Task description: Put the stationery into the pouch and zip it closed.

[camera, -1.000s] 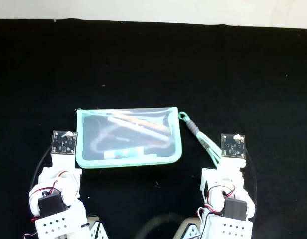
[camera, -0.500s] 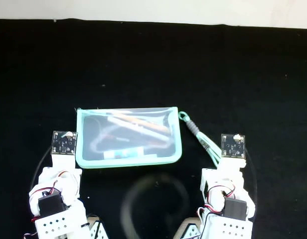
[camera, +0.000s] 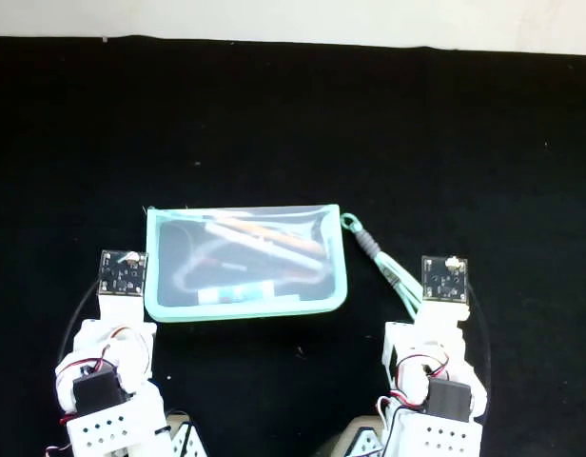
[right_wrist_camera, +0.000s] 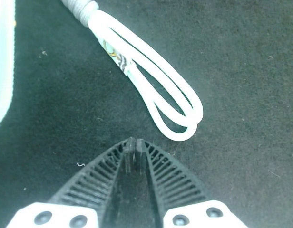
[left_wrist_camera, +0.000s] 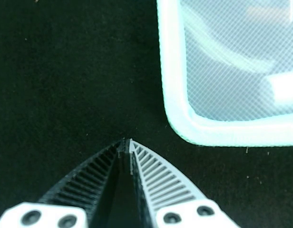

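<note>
The pouch (camera: 245, 264) lies flat in the middle of the black tabletop (camera: 274, 124), between the 2 arms. Pens and other stationery (camera: 264, 238) are inside it; you can see them through the clear side. Its strap (camera: 383, 267) sticks out from the top right corner and runs down toward the R arm.

The L tool (left_wrist_camera: 126, 142) has its tips pressed together w/ nothing in them. It sits just beside the pouch's near left corner, not touching it. The R tool (right_wrist_camera: 133, 141) is also pressed together and holds nothing. It points at the loop end of the strap, near it but apart.

The zip looks pulled all the way over to the strap corner, but the top edge is too small to be sure.

I think the job is about done, so the step now is a check and a rest.

How to do that well:
- Keep both tools low, together and back from the pouch, so it doesn't slide.
- Don't let the R tool catch the strap loop.
- If a gap shows in the zip, pin the left end w/ the L tool, then pull the strap straight along the top edge w/ the R tool, slow and level.
</note>
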